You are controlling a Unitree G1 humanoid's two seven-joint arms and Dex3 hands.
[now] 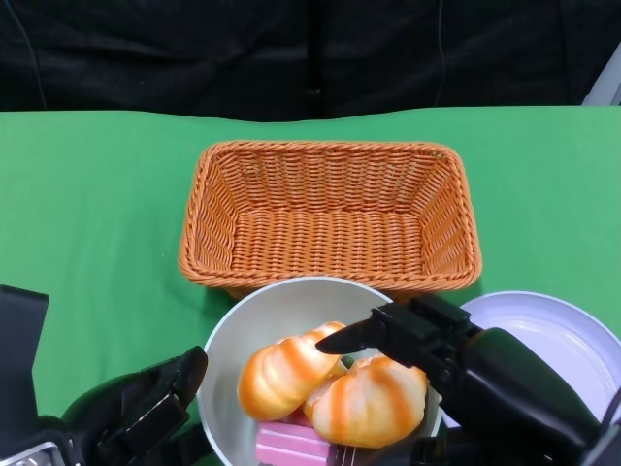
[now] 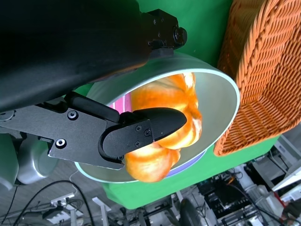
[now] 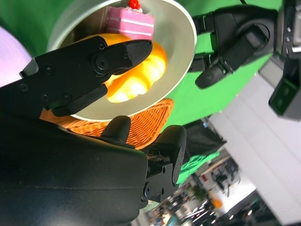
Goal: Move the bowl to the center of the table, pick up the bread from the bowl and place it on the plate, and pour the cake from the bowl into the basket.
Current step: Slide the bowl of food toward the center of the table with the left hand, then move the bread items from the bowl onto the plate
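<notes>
The pale bowl (image 1: 281,291) stands at the near middle of the table, just before the wicker basket (image 1: 330,218). It holds two orange-striped bread rolls (image 1: 281,374) (image 1: 374,403) and a pink cake slice (image 1: 291,445) with a cherry (image 3: 134,4). My right hand (image 1: 466,374) reaches over the bowl's right rim, a finger (image 3: 108,56) stretched just above the right roll and its thumb outside the rim; it grips nothing. My left hand (image 1: 136,413) sits at the bowl's left side with fingers apart, close to the rim (image 3: 188,42). The white plate (image 1: 553,340) lies to the right, partly under my right arm.
The basket (image 2: 263,70) has nothing in it and almost touches the bowl's far rim (image 2: 230,108). Green cloth stretches to the left and right of the basket. A dark backdrop runs along the table's far edge.
</notes>
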